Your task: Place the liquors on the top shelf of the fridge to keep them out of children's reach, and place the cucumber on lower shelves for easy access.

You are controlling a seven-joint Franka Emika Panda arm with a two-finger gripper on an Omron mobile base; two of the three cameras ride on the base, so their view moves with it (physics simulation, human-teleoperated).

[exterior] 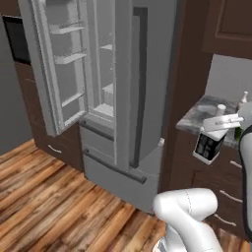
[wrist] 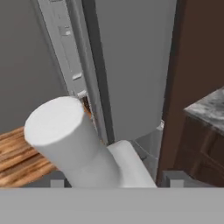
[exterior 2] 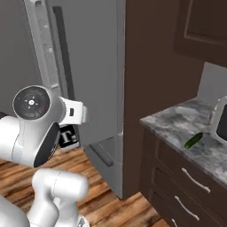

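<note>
My pincer point(exterior: 215, 132) is clamped across the squat dark bottle point(exterior: 208, 145); it's rigid, smooth glass (likely slippery), so I'd keep it upright.

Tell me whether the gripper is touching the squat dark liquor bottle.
Touching. In the left base view the gripper clamps the white neck of the squat dark bottle, which hangs in the air off the counter.

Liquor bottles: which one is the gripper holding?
The squat dark bottle with the white neck, held by the gripper clear of the counter; the slim cream-white bottle stands on that counter.
</note>
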